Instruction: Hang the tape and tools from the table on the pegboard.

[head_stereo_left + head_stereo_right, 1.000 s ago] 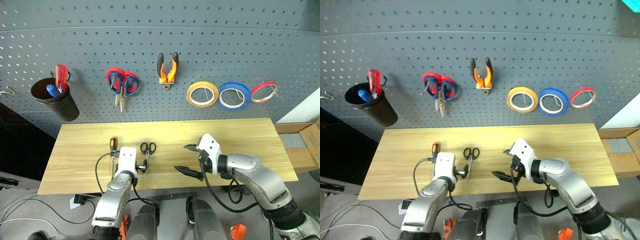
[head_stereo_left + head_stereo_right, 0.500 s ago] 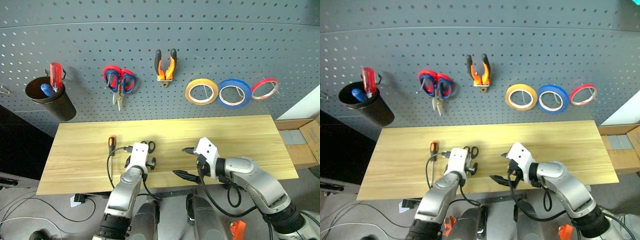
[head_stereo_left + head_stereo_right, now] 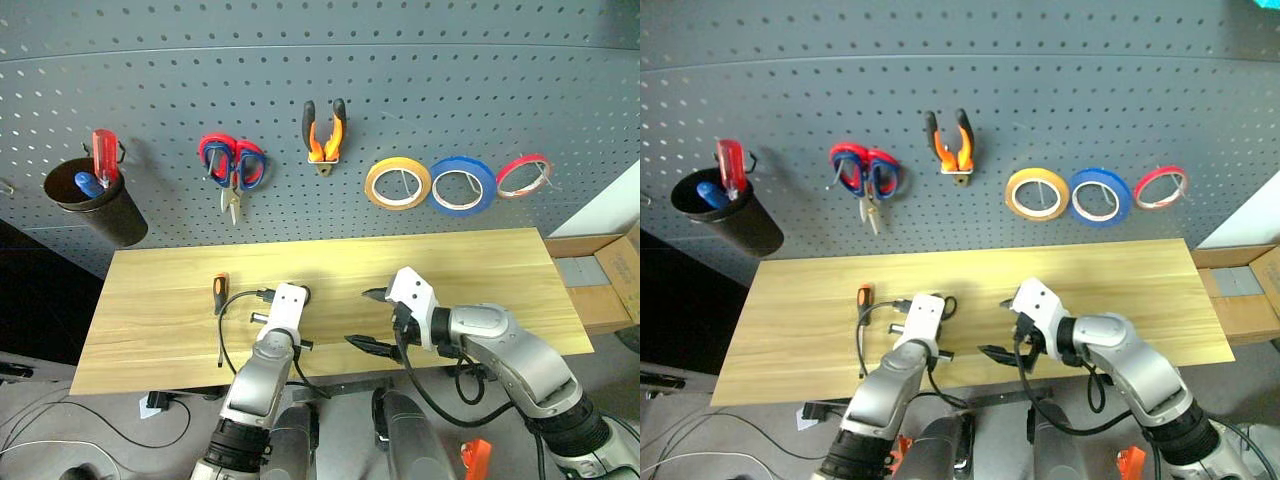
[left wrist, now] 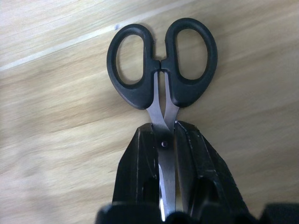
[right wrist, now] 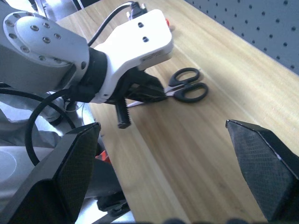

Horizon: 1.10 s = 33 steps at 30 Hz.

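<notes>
Black-handled steel scissors (image 4: 162,88) lie flat on our light wooden surface (image 3: 150,300), and our left gripper (image 4: 164,161) has its jaws closed on the blades at the pivot. Our right gripper (image 3: 370,320) hangs just above the surface nearby, jaws spread wide and empty. Beside the scissors lies the orange-and-black screwdriver (image 3: 219,300); the orange-handled pliers (image 3: 323,130) and yellow tape (image 3: 397,184) hang on the pegboard (image 3: 500,80).

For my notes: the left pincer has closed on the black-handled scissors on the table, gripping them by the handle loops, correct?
Not quite: the left pincer is shut on the black-handled scissors at the blades beside the pivot, not the loops, which lie free on the table. The left wrist view shows it.
</notes>
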Available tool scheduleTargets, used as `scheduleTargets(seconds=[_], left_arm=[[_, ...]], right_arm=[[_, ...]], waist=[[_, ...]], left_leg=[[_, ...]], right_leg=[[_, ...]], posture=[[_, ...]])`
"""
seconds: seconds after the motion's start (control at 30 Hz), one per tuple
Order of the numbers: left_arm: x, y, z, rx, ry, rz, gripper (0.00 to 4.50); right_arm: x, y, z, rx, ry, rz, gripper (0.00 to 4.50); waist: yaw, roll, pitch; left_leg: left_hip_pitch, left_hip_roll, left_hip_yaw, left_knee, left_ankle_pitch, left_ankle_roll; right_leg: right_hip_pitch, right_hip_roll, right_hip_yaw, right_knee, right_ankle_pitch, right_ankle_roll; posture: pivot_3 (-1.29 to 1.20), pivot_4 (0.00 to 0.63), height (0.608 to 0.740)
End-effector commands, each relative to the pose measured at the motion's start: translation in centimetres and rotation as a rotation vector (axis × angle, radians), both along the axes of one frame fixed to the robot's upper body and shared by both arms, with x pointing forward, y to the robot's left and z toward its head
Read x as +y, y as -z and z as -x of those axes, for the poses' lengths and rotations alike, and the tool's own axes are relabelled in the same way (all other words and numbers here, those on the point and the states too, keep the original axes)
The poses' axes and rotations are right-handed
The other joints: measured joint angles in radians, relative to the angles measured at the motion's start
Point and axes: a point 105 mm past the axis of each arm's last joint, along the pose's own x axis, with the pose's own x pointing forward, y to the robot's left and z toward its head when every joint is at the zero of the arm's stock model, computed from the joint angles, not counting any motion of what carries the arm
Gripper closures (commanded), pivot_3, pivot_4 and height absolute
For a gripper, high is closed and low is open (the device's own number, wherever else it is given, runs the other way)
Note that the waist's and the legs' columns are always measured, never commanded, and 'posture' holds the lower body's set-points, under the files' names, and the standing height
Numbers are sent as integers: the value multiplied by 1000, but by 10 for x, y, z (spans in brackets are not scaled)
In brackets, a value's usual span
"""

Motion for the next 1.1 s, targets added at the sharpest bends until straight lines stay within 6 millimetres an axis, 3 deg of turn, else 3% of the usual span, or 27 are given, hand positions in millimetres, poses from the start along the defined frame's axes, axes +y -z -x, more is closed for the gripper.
scheduleTargets(seconds=[0.03,0.1,0.17,0.23,0.4,0.67,0.93,1.1], left_arm=[[19,15,10,14,26,-74,4291],[21,0,3,-82,62,-92,4291],[21,-32,-8,-267,97,-72,4291],[22,-51,-10,-370,120,-62,4291],[27,-112,8,-743,156,-79,4291],[15,-155,28,-982,252,-100,4291],[16,-201,30,-1189,236,-249,4291],[32,-204,30,-1187,111,-319,4291]], right_arm=[[10,-19,-1,-77,-66,-20,0],[17,-29,0,-107,-114,-27,0],[27,-47,-1,-134,-158,-77,0],[33,-57,0,-149,-185,-102,0],[41,-69,1,-200,-259,-119,0],[48,-92,-1,-262,-314,-178,0],[51,-91,-4,-282,-343,-171,0],[53,-91,-5,-296,-358,-173,0]], waist=[[0,0,0],[-1,0,0],[2,0,-1],[13,0,-1],[27,-4,-9],[42,-4,-31],[44,-4,-53],[45,-3,-71]], left_leg=[[0,0,0,0,0,0],[0,0,0,0,0,0],[-1,0,0,0,0,-1],[-4,0,-2,0,1,-2],[-10,-1,-3,0,2,-10],[-12,0,-3,-2,1,-9],[-9,1,-4,-1,2,-10],[-8,2,-3,-1,2,-10]], right_leg=[[0,0,0,0,0,0],[0,0,0,0,0,0],[-2,0,0,0,0,0],[-4,0,-1,0,1,-2],[-9,-1,-2,-2,4,-6],[-8,1,-3,-11,7,-6],[-5,6,-4,-11,11,-6],[-5,7,-3,-10,12,-6]], posture=[[-83,312,740],[-75,299,740],[-58,276,740],[-58,276,740],[-30,210,740],[-20,177,740],[13,156,740],[27,145,740]])
